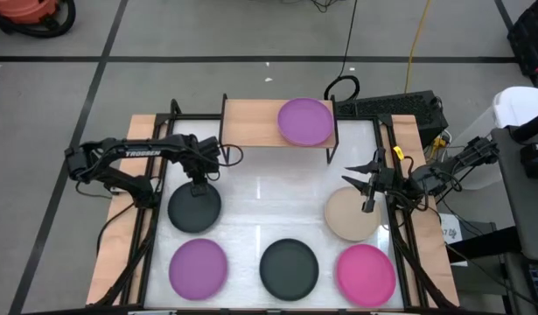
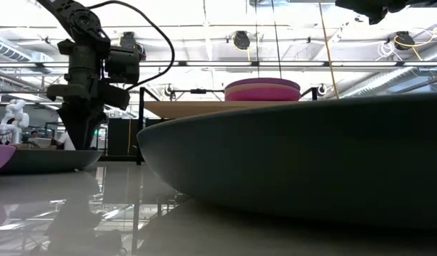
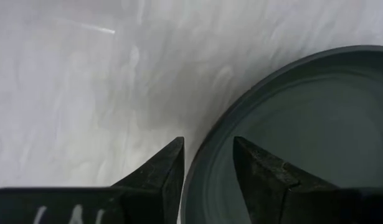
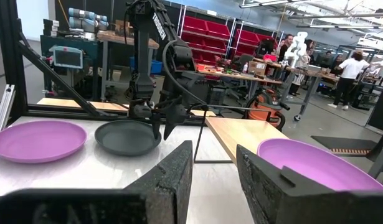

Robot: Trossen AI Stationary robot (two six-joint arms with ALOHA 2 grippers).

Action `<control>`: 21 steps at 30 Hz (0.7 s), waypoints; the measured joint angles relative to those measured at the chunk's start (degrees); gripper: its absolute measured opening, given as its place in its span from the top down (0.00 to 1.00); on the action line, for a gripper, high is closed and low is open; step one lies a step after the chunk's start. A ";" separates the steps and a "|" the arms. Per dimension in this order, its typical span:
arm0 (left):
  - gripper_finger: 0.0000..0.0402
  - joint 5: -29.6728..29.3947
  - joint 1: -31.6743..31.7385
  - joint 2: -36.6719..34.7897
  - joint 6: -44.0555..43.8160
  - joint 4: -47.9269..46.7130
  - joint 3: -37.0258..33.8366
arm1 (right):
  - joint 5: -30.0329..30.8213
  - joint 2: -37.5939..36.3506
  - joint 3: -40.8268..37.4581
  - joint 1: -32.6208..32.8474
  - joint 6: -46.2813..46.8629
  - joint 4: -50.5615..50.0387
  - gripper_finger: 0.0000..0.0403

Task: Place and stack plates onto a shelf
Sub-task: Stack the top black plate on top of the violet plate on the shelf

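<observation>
From above, the left hand (image 1: 199, 182) sits at the far rim of a grey plate (image 1: 195, 210), placed there, I judge, to pinch that edge for a lift to the shelf (image 1: 251, 122). The right hand (image 1: 367, 188) hangs over the beige plate (image 1: 351, 217), apparently waiting. Five plates lie on the tabletop (image 1: 269, 197): two grey, one purple, one magenta, one beige; a purple plate (image 1: 304, 121) tops the stack on the shelf. At tabletop level, that stack (image 2: 263, 89) shows purple over magenta, with the second grey plate (image 2: 296, 156) filling the foreground. The left wrist shows the fingers (image 3: 163, 171) parted, one inside the grey rim (image 3: 207, 155) and one outside, straddling it and not yet closed. The right wrist shows its fingers (image 4: 172, 171) apart and holding nothing, with the shelf's purple plate (image 4: 316, 167) just ahead.
</observation>
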 joint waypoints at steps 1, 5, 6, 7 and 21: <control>0.65 0.02 -0.11 0.32 -0.50 0.19 0.02 | -0.02 0.02 0.00 0.00 0.00 0.00 0.73; 0.65 0.54 -1.15 2.32 -1.05 0.23 0.03 | -0.02 0.02 -0.03 0.00 -0.02 0.00 0.73; 0.65 0.66 -1.48 2.85 -1.05 0.21 0.03 | -0.01 0.02 -0.04 0.00 -0.04 0.00 0.73; 0.65 0.76 -1.75 3.35 -1.05 0.21 0.03 | -0.02 0.01 -0.04 0.00 -0.04 0.00 0.73; 0.96 1.51 -2.26 4.64 -0.79 0.45 0.13 | -0.02 0.04 -0.09 0.00 -0.10 0.00 0.73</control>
